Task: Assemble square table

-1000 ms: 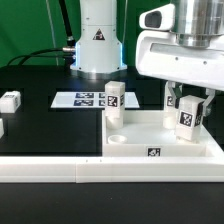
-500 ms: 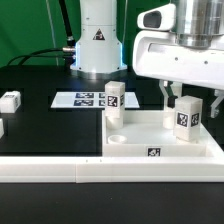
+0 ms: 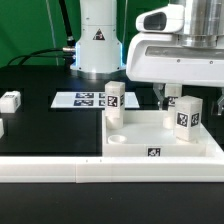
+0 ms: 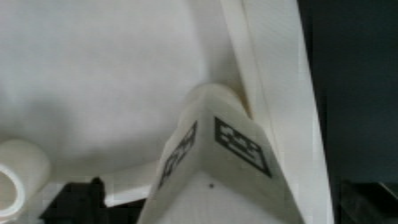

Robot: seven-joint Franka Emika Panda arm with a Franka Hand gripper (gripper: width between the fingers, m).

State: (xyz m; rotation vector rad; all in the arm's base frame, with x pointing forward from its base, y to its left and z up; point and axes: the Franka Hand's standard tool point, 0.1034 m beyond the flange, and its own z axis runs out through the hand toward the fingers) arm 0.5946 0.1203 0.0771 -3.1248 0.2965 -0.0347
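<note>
One tabletop (image 3: 145,132) lies directly below the claw (image 3: 172,94). The exterior view shows five leg blocks. The near leg (image 3: 187,116) stands on the tabletop just beside and below the claw, on the exterior view's right. A second leg (image 3: 114,98) stands at the tabletop's far corner, toward the exterior view's left of the claw. A third leg (image 3: 10,101) and a fourth leg (image 3: 1,128), cut by the picture's edge, lie on the black table (image 3: 40,125), well apart from the claw on that same side. A fifth leg stands just behind the near leg. One marker board (image 3: 85,99) and one border rail (image 3: 50,170) complete the count.

The claw's fingers stand apart and grip nothing.

The wrist view shows only the near leg (image 4: 222,150) up close, with tags on two faces, plus the raised rim (image 4: 267,70) and a round hole (image 4: 15,175). The other legs, the board and the rail appear only in the exterior view.

A second ago the fingers straddled the near leg. Now the fingers have opened wider, and the leg stands where it was.
</note>
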